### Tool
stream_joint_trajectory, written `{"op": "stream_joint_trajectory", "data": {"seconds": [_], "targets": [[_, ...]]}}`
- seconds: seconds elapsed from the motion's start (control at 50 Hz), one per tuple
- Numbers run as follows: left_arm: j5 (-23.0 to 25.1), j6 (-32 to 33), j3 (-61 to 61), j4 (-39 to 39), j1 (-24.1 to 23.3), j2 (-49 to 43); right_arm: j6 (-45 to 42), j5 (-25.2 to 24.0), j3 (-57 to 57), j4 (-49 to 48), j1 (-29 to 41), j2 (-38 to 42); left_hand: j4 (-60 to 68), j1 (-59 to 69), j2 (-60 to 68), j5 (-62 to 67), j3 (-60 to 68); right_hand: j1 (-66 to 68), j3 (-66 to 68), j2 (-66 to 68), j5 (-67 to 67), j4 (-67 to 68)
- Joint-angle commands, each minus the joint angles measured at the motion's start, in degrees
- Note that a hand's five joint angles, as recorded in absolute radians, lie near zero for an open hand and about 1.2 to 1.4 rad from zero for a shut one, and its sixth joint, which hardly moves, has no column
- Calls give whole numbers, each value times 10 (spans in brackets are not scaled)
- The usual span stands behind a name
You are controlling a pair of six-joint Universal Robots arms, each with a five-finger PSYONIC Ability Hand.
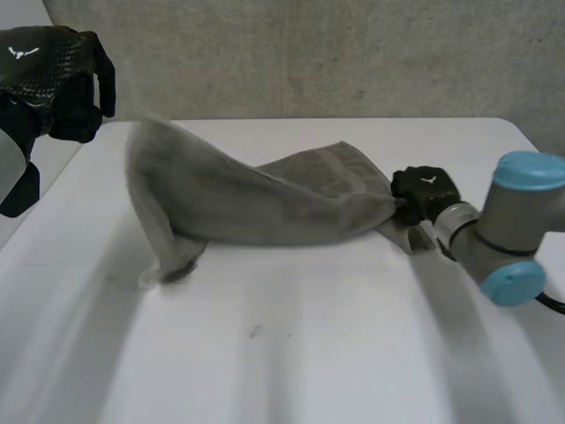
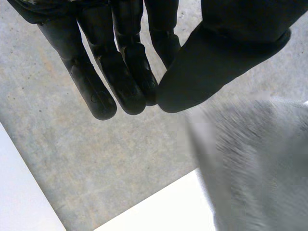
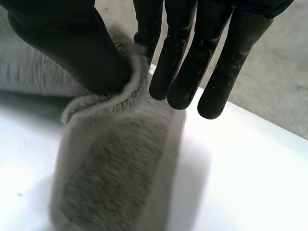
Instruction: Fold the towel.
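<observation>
Right hand (image 3: pixel 72 45): thumb and one finger pinch the hemmed edge of the grey terry-cloth towel (image 1: pixel 265 199) at its right end; the other fingers are straight. The towel lies bunched across the white counter (image 1: pixel 309 353), with its left end lifted and blurred. Left hand (image 2: pixel 120 72): fingers straight, thumb tip near the fingertips, nothing between them. It is raised beyond the counter's left side, apart from the towel.

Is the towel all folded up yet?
Not yet. Done: no neat fold shows; the towel lies rumpled on the table. In hand: the right hand pinches one end of it between thumb and finger, while the left hand is up beside the table, nearly closed and holding nothing. Left: probably spreading it flat and folding it over.
</observation>
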Motion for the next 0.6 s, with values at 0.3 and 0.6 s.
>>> {"op": "stream_joint_trajectory", "data": {"seconds": [0.3, 0.6], "targets": [[4, 5, -73, 10, -6, -24, -58, -178, 41, 250, -87, -346, 102, 114, 102, 105, 103, 248, 122, 127, 141, 117], [-4, -6, -84, 177, -170, -169, -166, -129, 107, 263, -60, -320, -543, -532, -543, -541, -543, 248, 122, 127, 141, 117]]}}
